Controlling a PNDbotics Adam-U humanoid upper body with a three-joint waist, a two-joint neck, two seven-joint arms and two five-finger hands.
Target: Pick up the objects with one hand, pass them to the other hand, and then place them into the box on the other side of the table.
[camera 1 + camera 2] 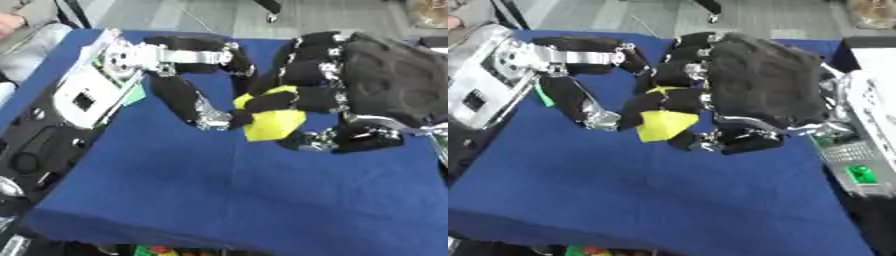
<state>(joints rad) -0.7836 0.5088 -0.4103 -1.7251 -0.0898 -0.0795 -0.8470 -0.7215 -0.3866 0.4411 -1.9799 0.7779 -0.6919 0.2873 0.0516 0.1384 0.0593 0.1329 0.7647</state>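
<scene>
The right hand (pixel 367 85) curls around a small yellow object (pixel 276 124); the left hand (pixel 188 95) pinches its left edge. It looks light and stiff, best taken by its exposed lower corner.

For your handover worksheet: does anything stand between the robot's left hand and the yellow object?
Nothing visible does. The right hand has its fingers curled round the yellow object above the blue table, and the left hand reaches its fingertips right up to it. Whether they already touch cannot be told.
</scene>
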